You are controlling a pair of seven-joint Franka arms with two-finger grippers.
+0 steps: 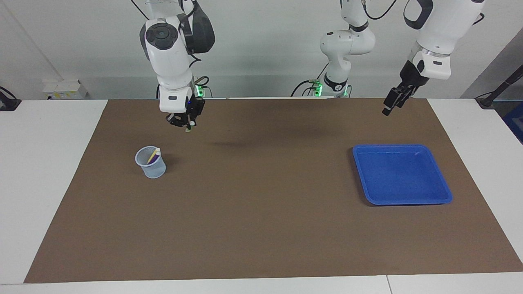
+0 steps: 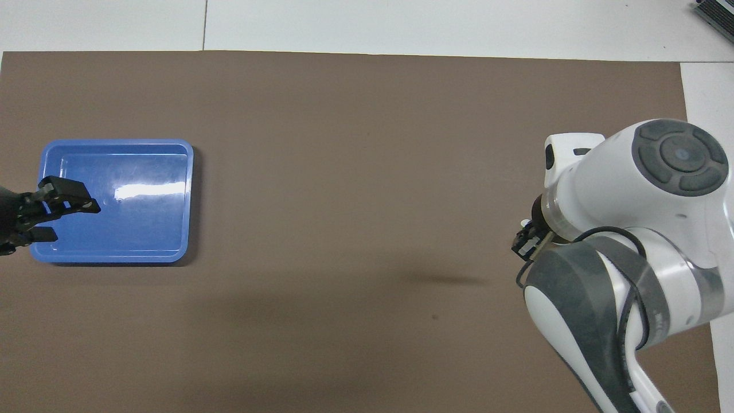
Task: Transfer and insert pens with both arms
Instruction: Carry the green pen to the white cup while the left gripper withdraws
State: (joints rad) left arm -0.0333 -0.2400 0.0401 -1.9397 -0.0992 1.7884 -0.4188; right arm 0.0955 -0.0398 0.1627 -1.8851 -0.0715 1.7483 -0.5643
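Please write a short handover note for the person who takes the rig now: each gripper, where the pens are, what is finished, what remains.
Right gripper: shut on the light green pen, up in the air over the brown mat, close to the cup but not above it.
Left gripper: open, empty, moving through the air near the blue tray.
Done: yellow pen and purple pen stand in the cup; the tray holds no pens.
Left: bring the green pen over the cup and insert it.

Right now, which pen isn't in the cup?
The light green pen: the right gripper holds it in the air, while the yellow and purple pens stand in the cup.
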